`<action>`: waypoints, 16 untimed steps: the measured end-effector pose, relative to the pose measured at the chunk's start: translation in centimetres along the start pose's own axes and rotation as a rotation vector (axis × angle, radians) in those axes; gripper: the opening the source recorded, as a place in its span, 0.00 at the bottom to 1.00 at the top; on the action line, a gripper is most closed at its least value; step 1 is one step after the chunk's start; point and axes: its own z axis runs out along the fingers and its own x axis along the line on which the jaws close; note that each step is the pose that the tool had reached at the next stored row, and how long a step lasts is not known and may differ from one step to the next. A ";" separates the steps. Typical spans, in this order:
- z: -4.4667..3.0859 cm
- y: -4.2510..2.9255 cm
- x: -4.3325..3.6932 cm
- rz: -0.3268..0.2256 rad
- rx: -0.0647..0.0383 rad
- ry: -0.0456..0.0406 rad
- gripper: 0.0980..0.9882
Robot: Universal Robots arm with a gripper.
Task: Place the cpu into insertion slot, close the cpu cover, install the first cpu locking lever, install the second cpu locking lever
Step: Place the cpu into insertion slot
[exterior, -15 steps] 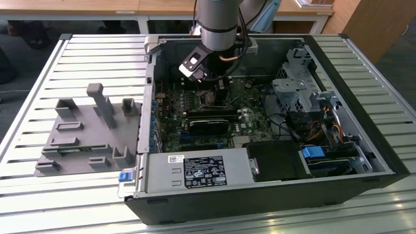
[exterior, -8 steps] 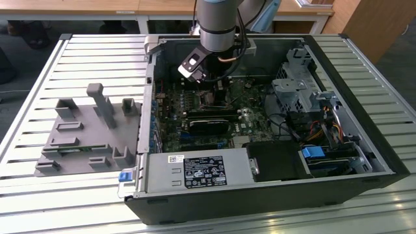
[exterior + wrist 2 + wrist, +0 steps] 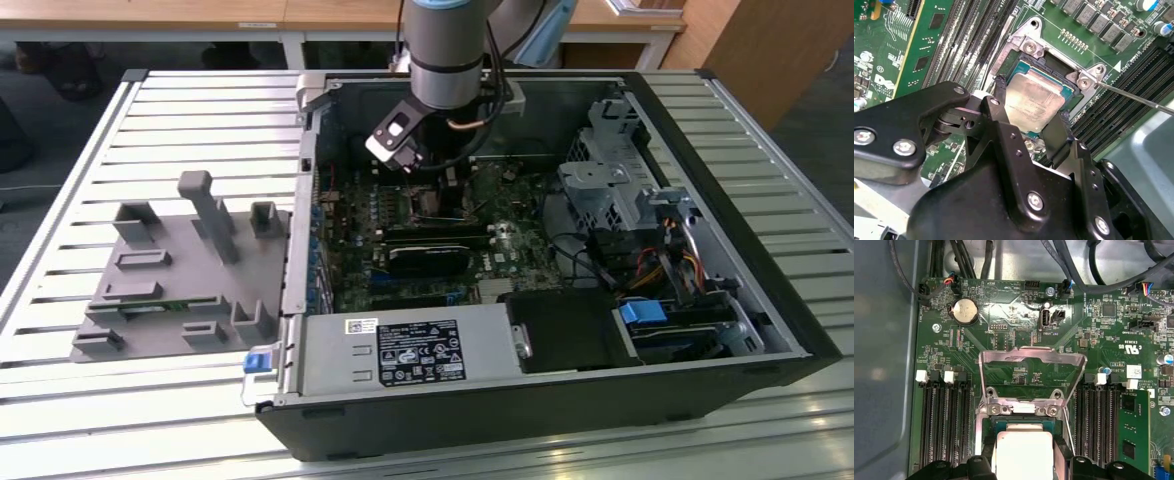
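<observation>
The claw point(image 3: 1029, 114) was clamped on the chip point(image 3: 1033, 97) by two opposite edges — the chip sat low in the socket point(image 3: 1054, 61). The cover point(image 3: 1032, 356) stood raised — hinged open at the socket's edge.
</observation>
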 end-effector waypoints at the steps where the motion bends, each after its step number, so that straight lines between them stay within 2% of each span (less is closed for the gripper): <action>1: 0.05 0.00 0.00 0.000 0.000 0.0000 0.50; 13: 0.10 0.00 0.00 0.000 0.000 -0.0001 0.51; 14: 0.10 0.00 0.00 0.000 0.000 -0.0001 0.58; 16: 0.10 0.00 0.00 0.000 0.000 0.0018 0.58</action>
